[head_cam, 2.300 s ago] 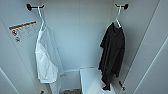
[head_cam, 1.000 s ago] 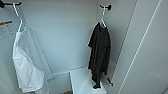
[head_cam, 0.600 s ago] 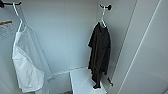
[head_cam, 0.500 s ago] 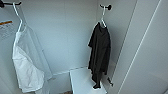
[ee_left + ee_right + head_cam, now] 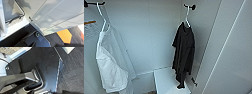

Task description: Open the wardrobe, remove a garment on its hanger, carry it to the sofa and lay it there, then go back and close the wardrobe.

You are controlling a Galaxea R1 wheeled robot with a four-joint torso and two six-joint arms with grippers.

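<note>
Could not tell opening or hold of left end effector (image 5: 30,44) or right end effector (image 5: 32,88) from the wrist views. Found wardrobe (image 5: 231,50) already open, door swung aside at right. Located garment (image 5: 184,55) inside at right, hanging on hanger (image 5: 186,17) hooked over black bracket (image 5: 190,6), lower end near low white shelf (image 5: 164,80). Noted white garment (image 5: 109,65) well apart at left. Registered head view shifted from moments ago, then steady: judged as camera repositioning finished, garment not yet taken
</note>
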